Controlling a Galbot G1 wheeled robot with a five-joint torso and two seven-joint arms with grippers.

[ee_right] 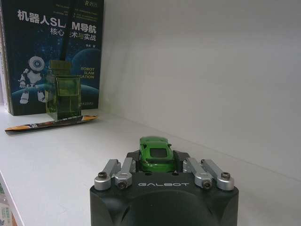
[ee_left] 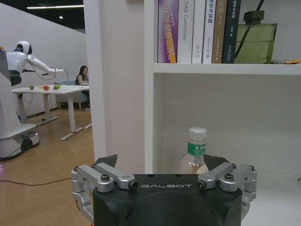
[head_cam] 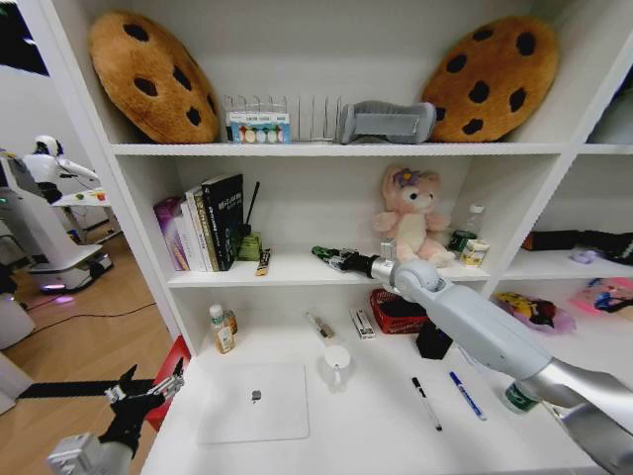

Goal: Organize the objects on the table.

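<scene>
Right gripper [ee_right: 155, 162] pinches toy car [ee_right: 155, 151] just above shelf [ee_right: 56, 155]; early release risks rolling off; left gripper [ee_left: 162, 172] wide, idle.

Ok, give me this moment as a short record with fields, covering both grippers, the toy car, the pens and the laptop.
right gripper: reached over the middle shelf, shut on the green toy car
left gripper: open, holding nothing, low off the desk's left front corner
green toy car: between the right gripper's fingers, just above the shelf surface
black pen: lying on the desk, right of centre
blue pen: lying on the desk beside the black pen
laptop: closed, flat on the desk's left half
</scene>
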